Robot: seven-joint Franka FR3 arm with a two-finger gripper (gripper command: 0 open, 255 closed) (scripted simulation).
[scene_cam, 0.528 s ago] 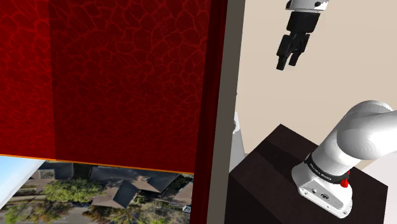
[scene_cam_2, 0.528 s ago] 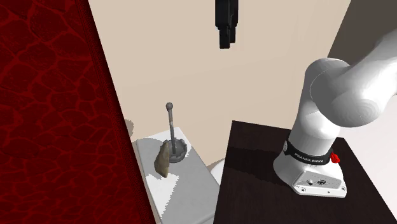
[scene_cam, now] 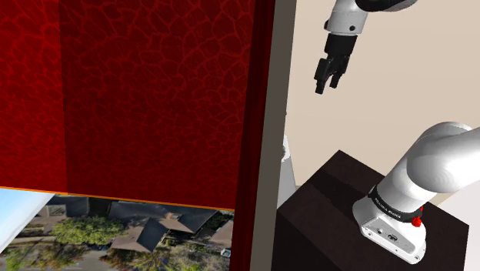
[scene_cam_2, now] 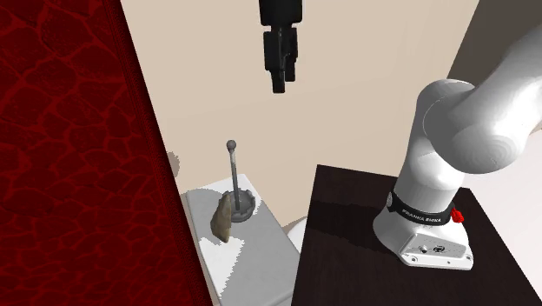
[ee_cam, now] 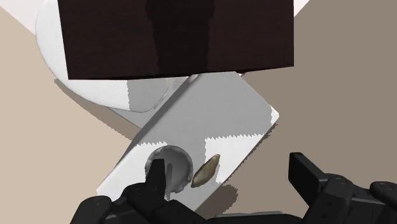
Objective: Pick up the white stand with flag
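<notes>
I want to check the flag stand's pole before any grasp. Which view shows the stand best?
The second exterior view: the stand shows side-on, with base and pole. The wrist view sees its round base from above.

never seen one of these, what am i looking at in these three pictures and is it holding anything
It is a white robot arm mounted on a dark box, with a black two-fingered hand at its end. Two pictures come from cameras standing nearby; the shoulder view looks from beside the box, past a red patterned wall. The third comes from a camera on the hand itself, looking along its fingers. Lower down, on a pale grey surface, stands a round stand with a thin pole and, beside it, an olive-brown object. The fingers stand apart and the hand hangs high above the stand, holding nothing.
</notes>
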